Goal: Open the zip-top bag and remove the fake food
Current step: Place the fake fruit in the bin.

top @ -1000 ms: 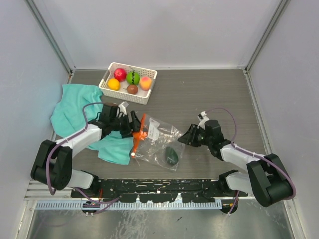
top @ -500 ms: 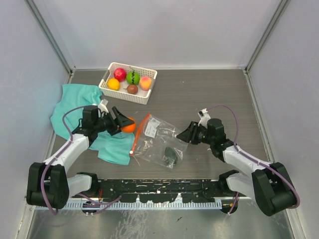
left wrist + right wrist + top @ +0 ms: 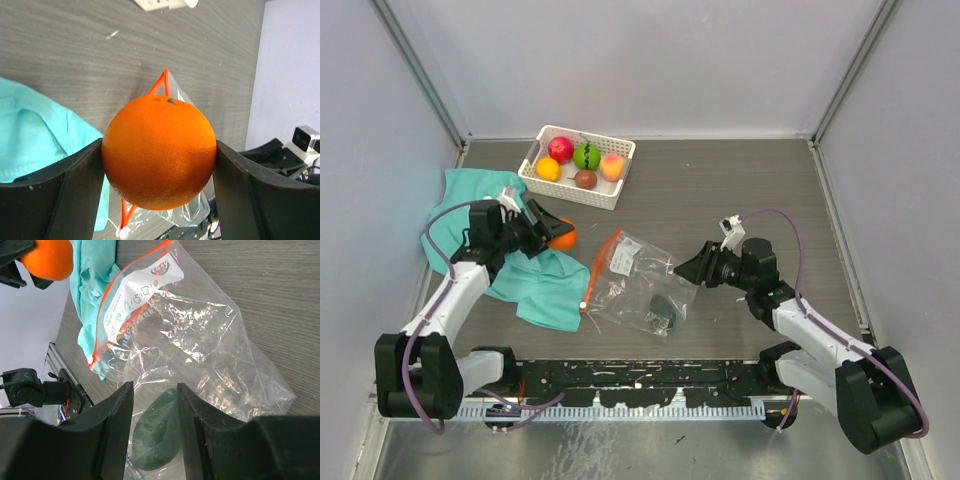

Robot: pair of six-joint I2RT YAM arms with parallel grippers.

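The left tool [image 3: 556, 236] pinches the orange fruit [image 3: 159, 150] near the teal cloth [image 3: 470, 200]. The right tool [image 3: 154, 390] is partly spread, empty, beside the zip-top bag [image 3: 200, 340].

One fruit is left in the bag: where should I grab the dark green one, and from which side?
Probably grip the dark green fruit across its short width, entering through the orange zipper edge on the left of the bag. It lies by the closed near corner, so plastic covers every other side.
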